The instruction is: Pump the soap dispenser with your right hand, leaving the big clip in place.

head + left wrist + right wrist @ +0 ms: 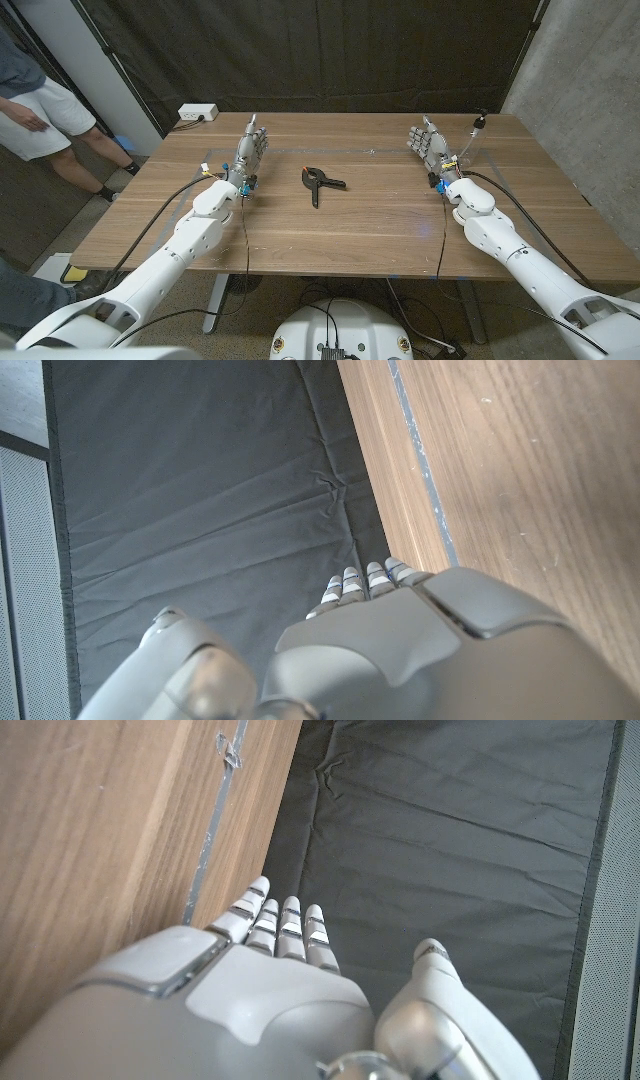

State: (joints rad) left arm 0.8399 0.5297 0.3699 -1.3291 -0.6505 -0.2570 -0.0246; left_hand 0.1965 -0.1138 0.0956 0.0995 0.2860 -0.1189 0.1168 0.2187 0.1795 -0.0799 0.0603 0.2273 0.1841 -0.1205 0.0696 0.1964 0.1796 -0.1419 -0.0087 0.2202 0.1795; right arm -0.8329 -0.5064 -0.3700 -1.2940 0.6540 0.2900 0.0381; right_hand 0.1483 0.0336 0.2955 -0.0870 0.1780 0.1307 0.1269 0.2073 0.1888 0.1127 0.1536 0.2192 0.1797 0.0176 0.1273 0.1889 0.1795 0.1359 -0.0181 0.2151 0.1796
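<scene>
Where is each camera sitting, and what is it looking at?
Head view: sits on the robot's head, looking down at the wooden table, the big clip, the soap dispenser, the left hand and the right hand.
Left wrist view: sits on the left wrist, looking along the left hand toward the black curtain.
Right wrist view: sits on the right wrist, looking along the right hand.
Both wrist views share the table's edge and the curtain.

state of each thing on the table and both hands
dispenser: upright by the right hand, untouched
clip: lying on the table between the hands, untouched
left hand: open, fingers straight, holding nothing
right hand: open, fingers straight, holding nothing
</scene>
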